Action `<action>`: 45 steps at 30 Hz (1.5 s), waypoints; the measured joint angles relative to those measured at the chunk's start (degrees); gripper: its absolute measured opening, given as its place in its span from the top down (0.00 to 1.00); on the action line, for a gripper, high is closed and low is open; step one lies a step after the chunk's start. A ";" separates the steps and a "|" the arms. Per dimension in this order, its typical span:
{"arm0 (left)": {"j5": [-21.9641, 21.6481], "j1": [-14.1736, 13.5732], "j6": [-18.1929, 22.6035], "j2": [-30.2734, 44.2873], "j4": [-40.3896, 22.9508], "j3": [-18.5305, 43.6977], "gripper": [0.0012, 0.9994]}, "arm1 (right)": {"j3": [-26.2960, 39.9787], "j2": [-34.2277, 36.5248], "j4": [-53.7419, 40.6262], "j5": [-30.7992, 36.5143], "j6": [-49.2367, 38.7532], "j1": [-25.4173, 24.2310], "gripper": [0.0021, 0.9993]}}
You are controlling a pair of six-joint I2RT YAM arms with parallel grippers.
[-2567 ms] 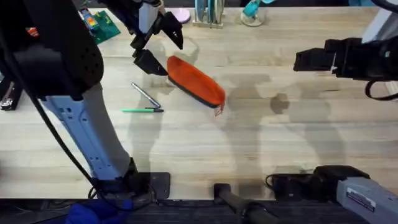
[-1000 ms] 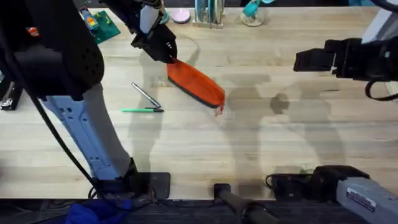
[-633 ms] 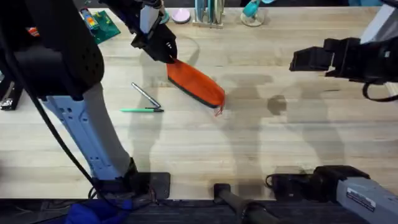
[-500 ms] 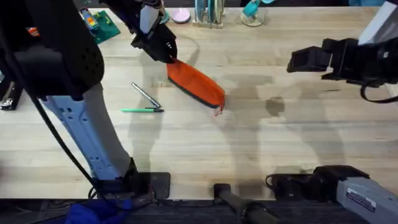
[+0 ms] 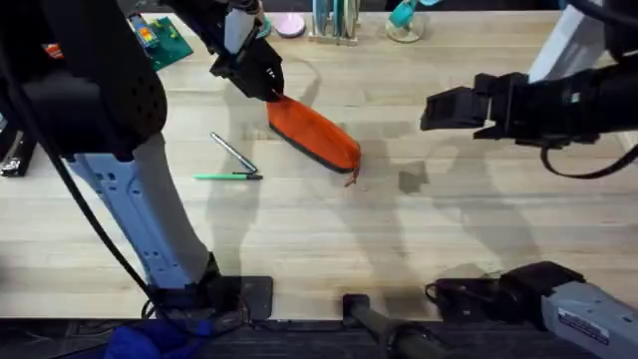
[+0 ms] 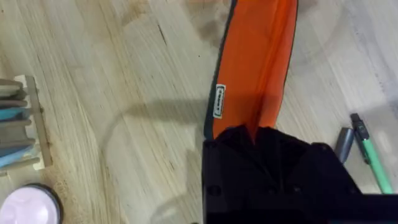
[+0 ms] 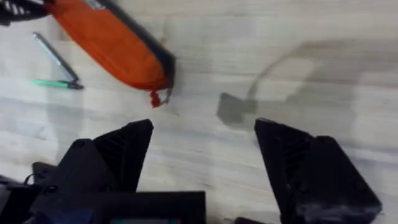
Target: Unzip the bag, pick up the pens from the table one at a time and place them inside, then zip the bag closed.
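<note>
The pale plank table (image 5: 329, 239) shows long grain and soft shadows of the arms; along its far edge beyond the bag stand a wooden rack of blue items (image 5: 334, 20) and a pink round lid (image 5: 289, 24). The orange bag (image 5: 313, 131) lies slantwise on the table, its red zipper pull (image 5: 350, 179) at the near end. The left gripper (image 5: 261, 82) is closed on the bag's far end, fingers pinched onto the fabric. Just left of the bag lie the silver-grey pen (image 5: 233, 153) and the green pen (image 5: 227, 177), their tips close together. The right gripper (image 5: 439, 110) hovers well right of the bag, fingers spread wide and empty; since the earlier frames it has swung leftward toward the bag, while bag, pens and left gripper are unmoved.
</note>
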 joint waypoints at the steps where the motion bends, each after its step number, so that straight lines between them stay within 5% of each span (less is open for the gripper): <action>1: 0.00 0.00 0.00 0.00 -0.01 0.00 0.96 | 0.00 -0.05 0.10 0.79 2.64 2.74 0.01; 21: -0.02 0.00 0.00 0.00 0.01 0.00 0.96 | -11.10 -3.26 11.89 4.04 12.44 16.83 0.00; 33: -0.02 0.00 0.00 0.00 -0.01 0.00 0.96 | -18.60 -2.97 21.57 0.27 13.53 17.58 0.00; 45: -0.02 0.00 0.00 0.00 -0.01 0.00 0.96 | -19.26 6.60 27.27 -3.80 12.55 17.58 0.00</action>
